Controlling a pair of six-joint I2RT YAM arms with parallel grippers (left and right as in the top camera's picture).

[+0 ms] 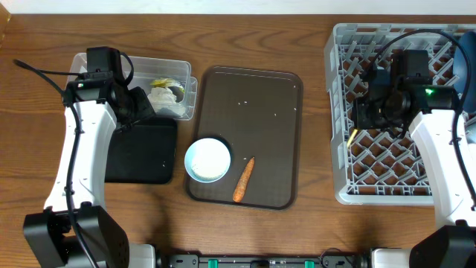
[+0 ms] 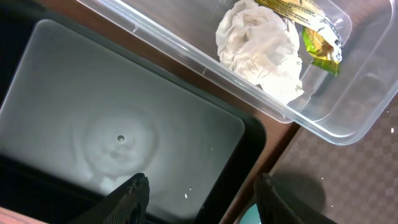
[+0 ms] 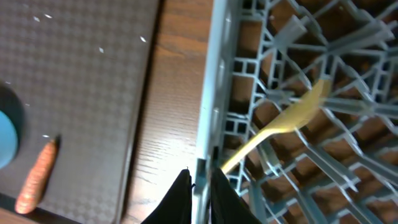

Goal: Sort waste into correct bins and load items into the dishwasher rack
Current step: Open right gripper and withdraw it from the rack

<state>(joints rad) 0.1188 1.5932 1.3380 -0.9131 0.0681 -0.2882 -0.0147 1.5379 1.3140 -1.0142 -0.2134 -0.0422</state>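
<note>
The grey dishwasher rack (image 1: 338, 112) stands at the right. My right gripper (image 3: 202, 180) hangs over its left wall (image 3: 214, 93), fingers almost together, only the wall showing in the slit. The pale yellow spoon (image 3: 292, 115) lies slanted on the lattice, its handle end passing behind my right fingertip. The clear tub (image 1: 190, 89) holds a crumpled white wrapper (image 2: 264, 46) and a yellow-green one (image 2: 317, 37). My left gripper (image 2: 202, 199) is open over the black tray's (image 2: 124, 124) right rim, holding nothing. The white bowl (image 1: 208, 160) and the carrot piece (image 1: 244, 179) sit on the brown tray.
The dark brown serving tray (image 1: 260, 82) lies in the middle, with a few white rice grains (image 1: 277, 114) scattered on it. A dark-blue shape (image 1: 471, 112) shows at the rack's right edge. Bare wood separates the tray from the rack.
</note>
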